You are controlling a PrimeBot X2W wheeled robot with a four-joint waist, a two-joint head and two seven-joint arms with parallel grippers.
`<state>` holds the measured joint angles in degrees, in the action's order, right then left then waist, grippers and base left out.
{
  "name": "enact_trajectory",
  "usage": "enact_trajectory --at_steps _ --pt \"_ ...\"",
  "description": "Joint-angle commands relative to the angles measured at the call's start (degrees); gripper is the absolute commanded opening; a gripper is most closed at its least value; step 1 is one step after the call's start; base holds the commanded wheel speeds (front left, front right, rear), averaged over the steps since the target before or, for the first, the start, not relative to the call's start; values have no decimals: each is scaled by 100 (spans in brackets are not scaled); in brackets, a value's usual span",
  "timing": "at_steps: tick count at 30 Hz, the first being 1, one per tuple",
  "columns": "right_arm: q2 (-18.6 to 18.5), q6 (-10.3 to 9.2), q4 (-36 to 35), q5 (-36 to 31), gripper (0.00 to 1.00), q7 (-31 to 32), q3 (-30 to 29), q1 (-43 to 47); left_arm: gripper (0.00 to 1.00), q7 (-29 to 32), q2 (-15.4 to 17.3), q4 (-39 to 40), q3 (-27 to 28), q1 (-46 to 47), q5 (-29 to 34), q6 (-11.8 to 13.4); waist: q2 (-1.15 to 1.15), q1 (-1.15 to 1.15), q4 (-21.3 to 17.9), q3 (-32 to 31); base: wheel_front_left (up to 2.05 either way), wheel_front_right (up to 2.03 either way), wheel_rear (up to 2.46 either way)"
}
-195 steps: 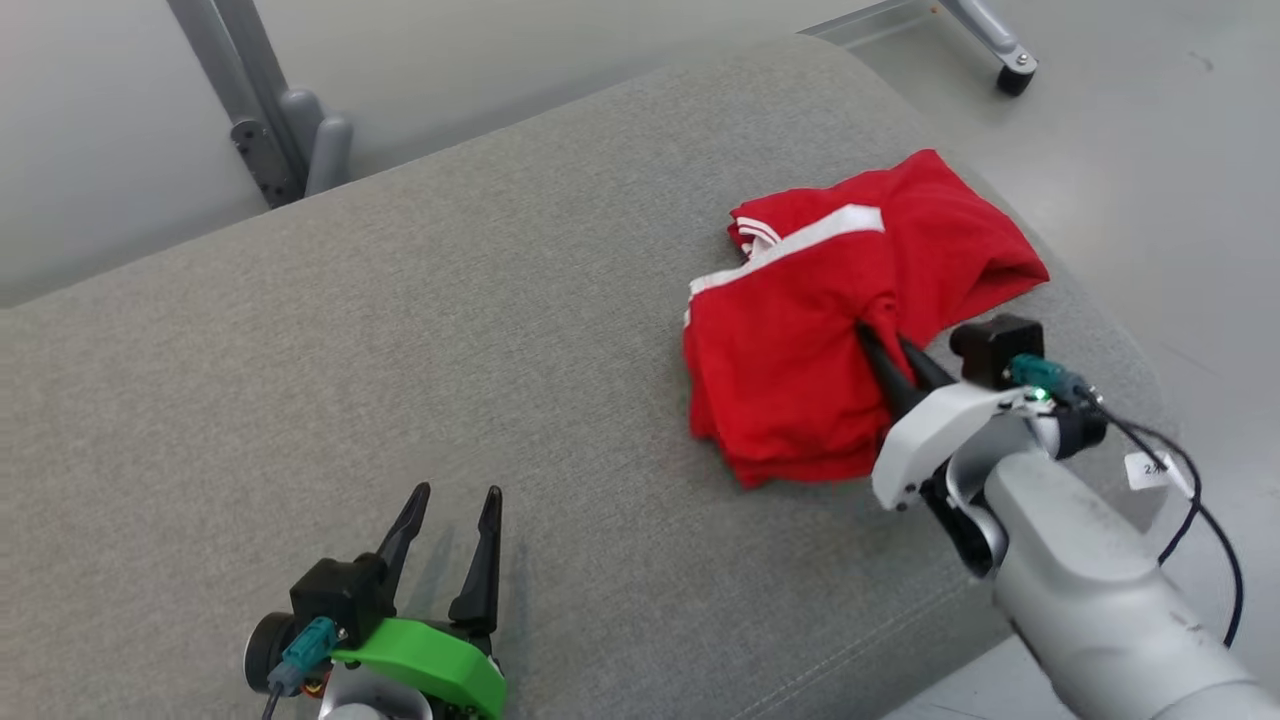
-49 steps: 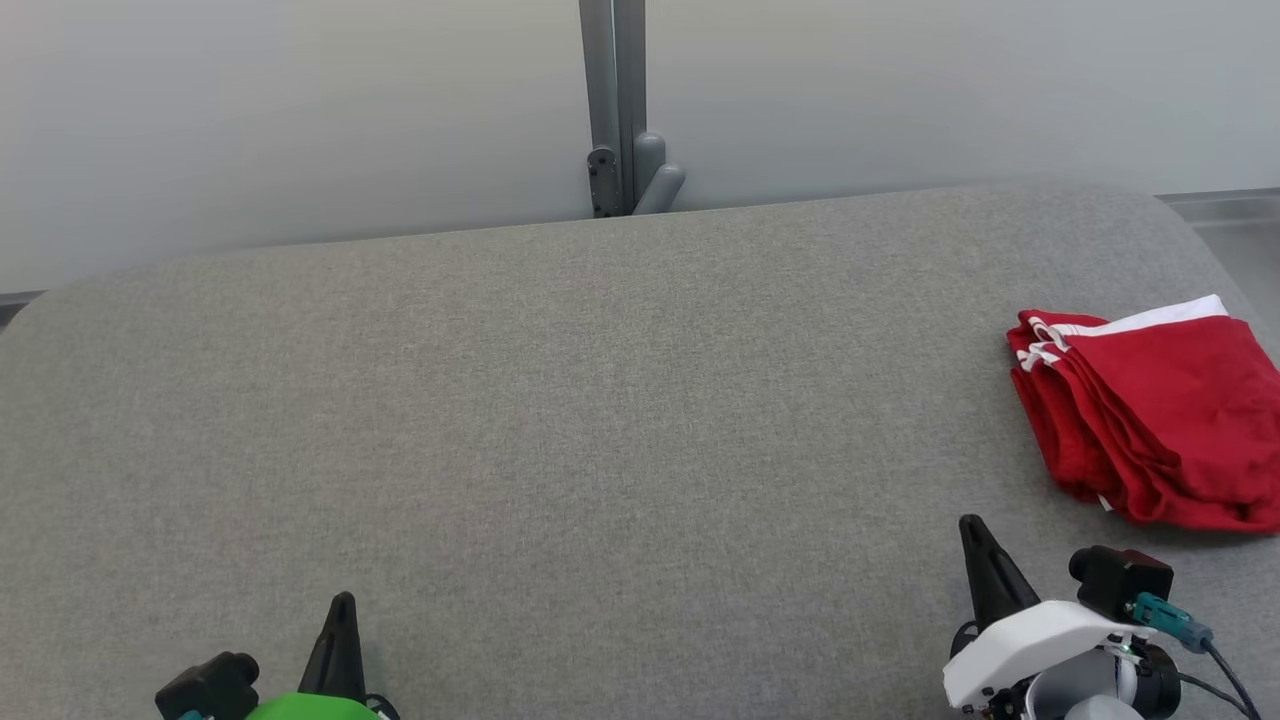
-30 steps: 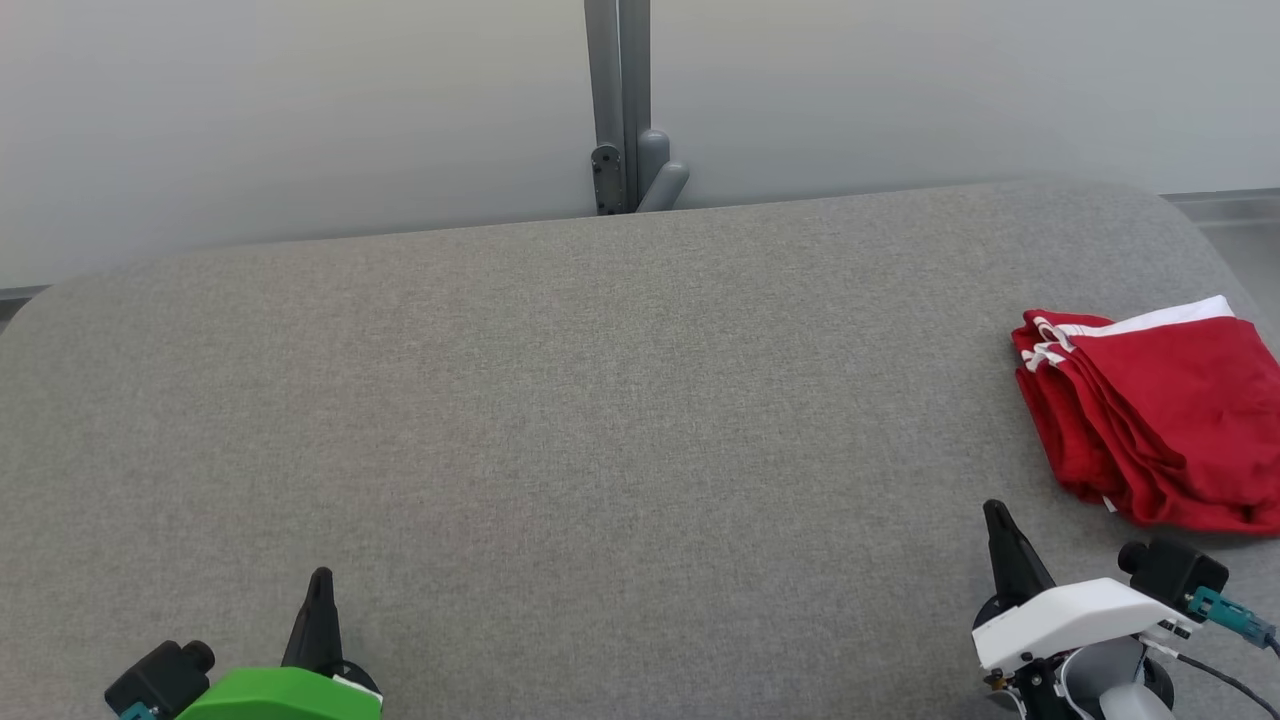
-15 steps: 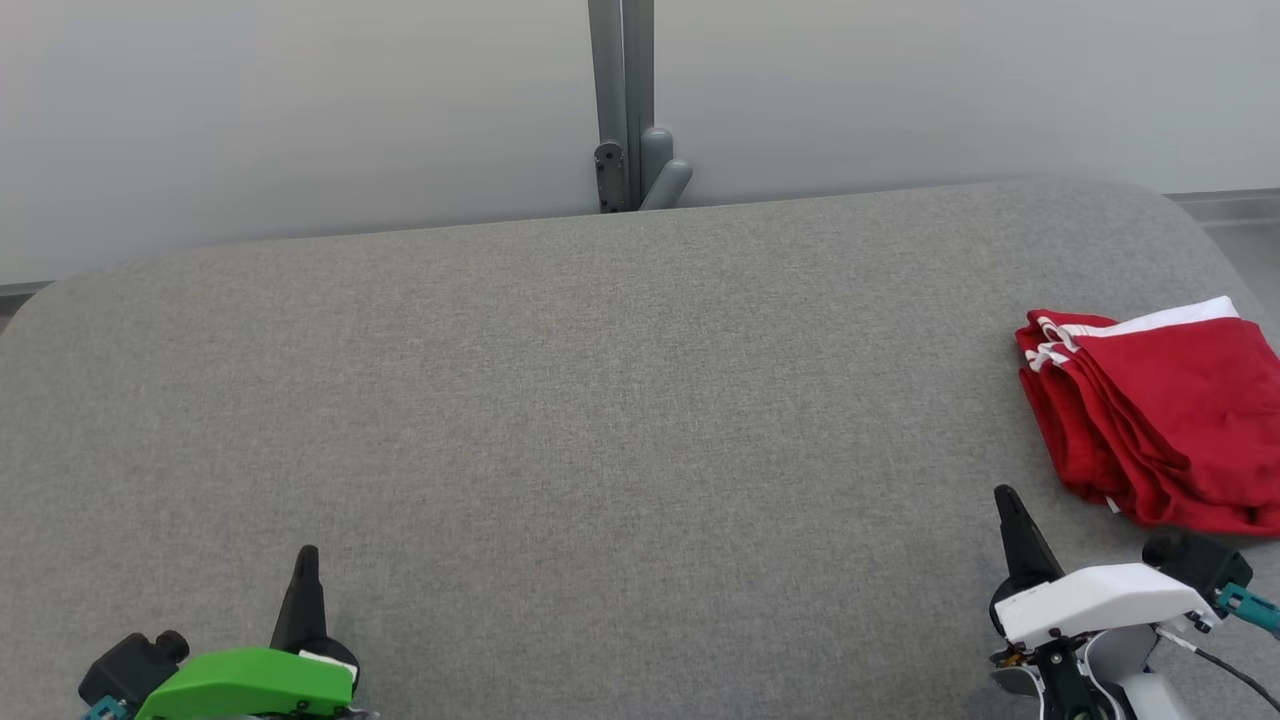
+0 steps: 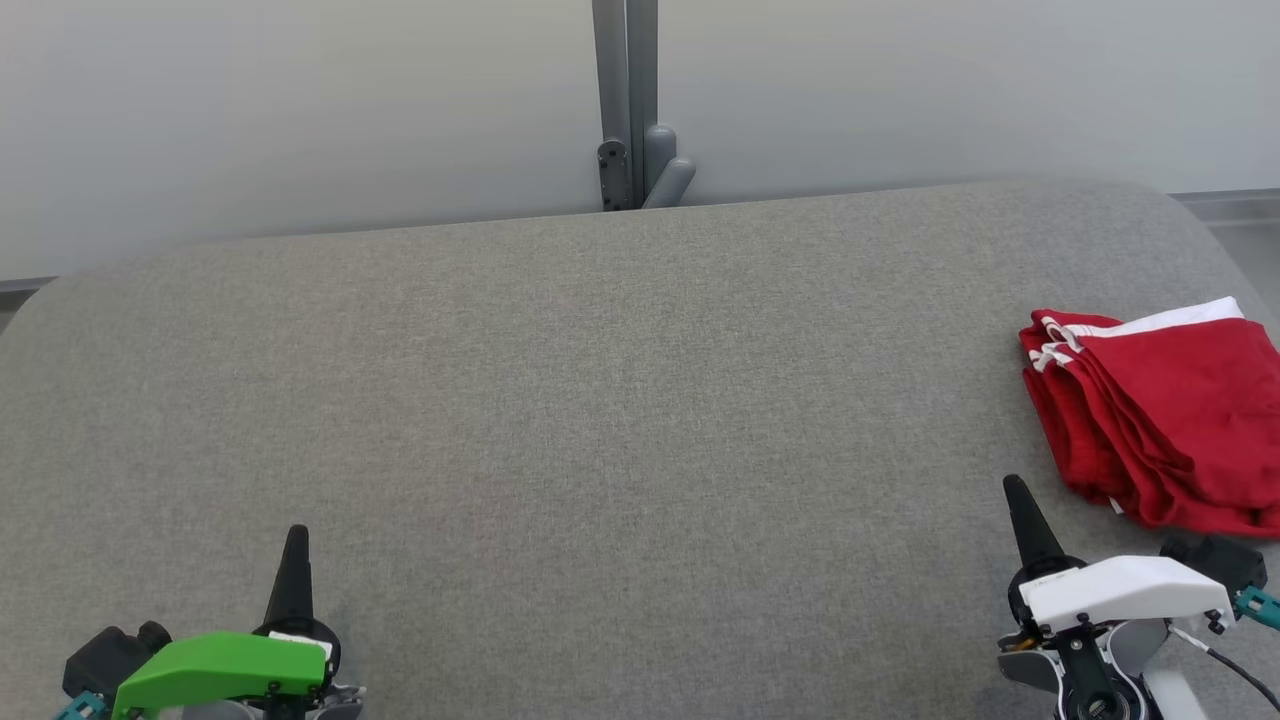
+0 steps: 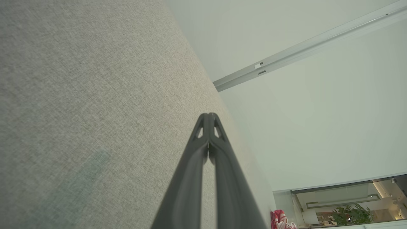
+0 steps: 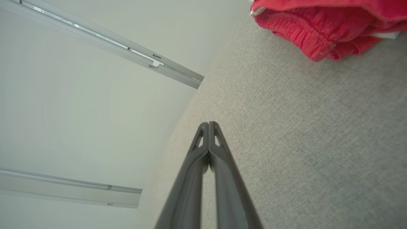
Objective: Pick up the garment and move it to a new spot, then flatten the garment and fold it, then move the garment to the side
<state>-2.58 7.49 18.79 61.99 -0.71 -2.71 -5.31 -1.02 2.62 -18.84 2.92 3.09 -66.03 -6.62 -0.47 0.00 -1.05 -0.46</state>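
Both hands are empty right now. The left gripper (image 5: 297, 535) is pinched fully shut with nothing between its fingers, sitting low over the near-left part of the grey cushion (image 5: 620, 380). The right gripper (image 5: 1017, 487) is the same story, fingers pressed together on nothing, over the cushion's near-right part.

The red garment (image 5: 1160, 410) lies at the cushion's right end, a bit farther back than the right gripper and clearly apart from it. It's folded into a thick stack of layers with a white stripe along its far side. The right wrist view shows a gathered, elastic-looking edge facing the gripper. To me the fold and the move to the side look pretty much done, so this reads like arms parked afterwards.

If it needs another nudge, here's my guess at how it handles:
- very light and totally floppy, no stiffness to push against
- fabric looks like soft knit, so it shouldn't be slippery, but the layers will slide over each other
- grab only the top layer and the whole fold peels open

So I'd pinch through the full stack at the bunched edge that faces the cushion's middle, tips going in low against the cushion, and lift gently. It also sits close to the cushion's right edge, so dragging it that way could drop it off
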Motion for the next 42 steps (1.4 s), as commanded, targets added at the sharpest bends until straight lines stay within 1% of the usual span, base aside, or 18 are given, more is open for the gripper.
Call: enact_trajectory --at_steps 1,21,42 --pt "-29 1 -87 161 0 40 -30 -128 0 44 25 79 36 161 -176 -36 25 0 3 1 0 0 0" --pt "-35 1 -214 1309 0 327 -176 -160 0 327 31 222 183 268 -1167 -57 32 0 37 23 0 0 0" --pt "-40 1 -321 2323 0 582 -309 -201 0 578 37 349 306 356 -2020 -88 40 0 74 45 0 0 0"
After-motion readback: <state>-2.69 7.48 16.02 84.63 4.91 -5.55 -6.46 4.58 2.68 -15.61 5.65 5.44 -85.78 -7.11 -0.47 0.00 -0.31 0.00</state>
